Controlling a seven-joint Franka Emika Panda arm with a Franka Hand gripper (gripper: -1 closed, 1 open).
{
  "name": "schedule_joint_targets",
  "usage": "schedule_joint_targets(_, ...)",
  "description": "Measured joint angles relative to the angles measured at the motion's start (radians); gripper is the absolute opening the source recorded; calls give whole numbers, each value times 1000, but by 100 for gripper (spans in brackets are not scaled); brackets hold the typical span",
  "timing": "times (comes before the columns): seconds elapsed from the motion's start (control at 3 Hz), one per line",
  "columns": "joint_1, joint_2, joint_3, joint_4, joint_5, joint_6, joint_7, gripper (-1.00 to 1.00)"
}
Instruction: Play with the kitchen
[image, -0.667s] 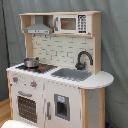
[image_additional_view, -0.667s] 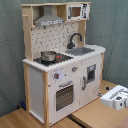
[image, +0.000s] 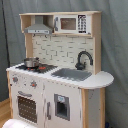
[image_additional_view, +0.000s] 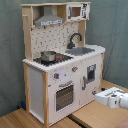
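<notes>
White kitchen (image_additional_view: 60, 75): one pot (image_additional_view: 48, 56), one faucet (image_additional_view: 75, 40).

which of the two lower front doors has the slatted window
The oven door, under the hob with the pot. The other door, under the sink, has a small dark panel instead.

grey curtain backdrop (image: 115, 45), wooden floor (image_additional_view: 95, 116)

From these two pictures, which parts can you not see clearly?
- End effector: in the second exterior view the right edge cuts it off.
- Pot on the hob: its contents are hidden by its wall in both exterior views.
- Microwave buttons: too small to read.
- Oven door: the interior is too dark to see.
</notes>
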Motion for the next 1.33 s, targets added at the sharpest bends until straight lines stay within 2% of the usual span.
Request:
schedule_joint_targets(0.33, -107, -3, -27, 38, 0, 61, 38, 100)
schedule_joint_targets(1.0, -252, -3, -68, 65, 0, 178, 139, 100)
schedule_joint_targets(1.33, -299, -2, -68, 70, 0, 215, 220, 100)
